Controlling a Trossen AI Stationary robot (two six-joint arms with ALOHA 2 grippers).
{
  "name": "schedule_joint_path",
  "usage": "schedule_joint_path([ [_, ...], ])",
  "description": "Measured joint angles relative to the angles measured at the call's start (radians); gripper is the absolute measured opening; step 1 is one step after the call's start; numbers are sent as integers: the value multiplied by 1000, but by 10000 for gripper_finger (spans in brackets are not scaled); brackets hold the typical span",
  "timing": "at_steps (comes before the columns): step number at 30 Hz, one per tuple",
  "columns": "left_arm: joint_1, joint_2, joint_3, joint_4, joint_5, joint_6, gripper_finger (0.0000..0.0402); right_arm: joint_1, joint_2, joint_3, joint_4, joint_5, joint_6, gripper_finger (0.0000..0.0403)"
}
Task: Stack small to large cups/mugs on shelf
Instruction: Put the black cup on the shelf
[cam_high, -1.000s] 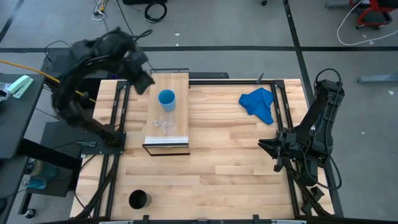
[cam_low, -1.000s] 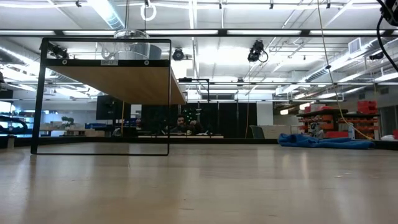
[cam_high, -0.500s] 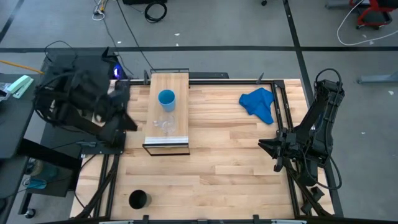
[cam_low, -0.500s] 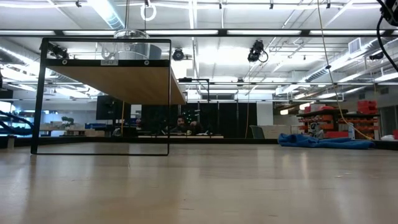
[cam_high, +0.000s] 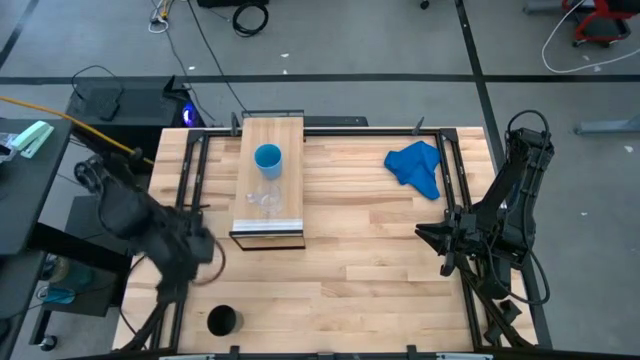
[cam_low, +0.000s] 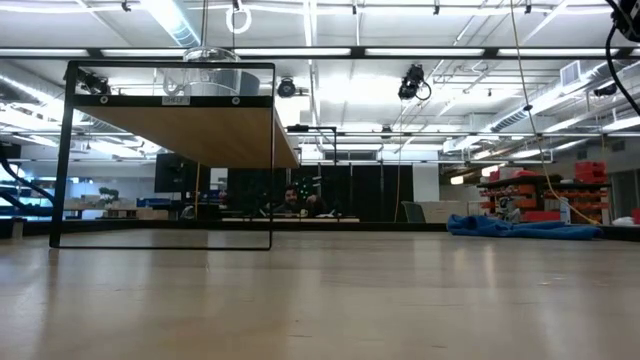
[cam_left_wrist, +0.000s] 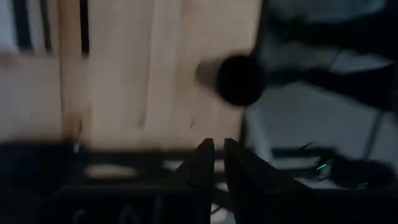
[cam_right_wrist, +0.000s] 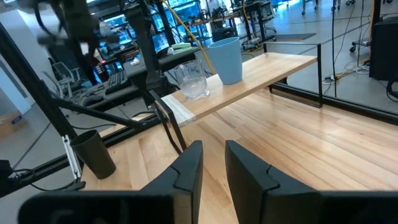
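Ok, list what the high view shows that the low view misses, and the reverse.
Only the high view: the blue cup on the shelf, the black cup on the table's near left corner, and both arms. Only the low view: the shelf's underside and the room behind. Both: the glass cup at the shelf's front and the blue cloth.

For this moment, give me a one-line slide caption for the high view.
Blue cup and glass on the shelf; black cup on the table; left gripper near it.

blue cloth (cam_high: 417, 167) | crumpled | far right of tabletop (cam_high: 360, 260)
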Motion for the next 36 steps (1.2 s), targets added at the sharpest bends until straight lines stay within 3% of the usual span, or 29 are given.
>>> schedule_joint_path([
  [5, -98, 0, -168, 13, -20, -92, 40, 0, 0, 0, 0, 0, 0, 75],
  [12, -125, -1, -307, 280, -55, -190, 46, 0, 0, 0, 0, 0, 0, 75],
  [21, -108, 5, -320, 355, -180, -347, 56, 0, 0, 0, 0, 0, 0, 75],
  [36, -142, 176, -320, 397, -158, -315, 96, 0, 0, 0, 0, 0, 0, 75],
])
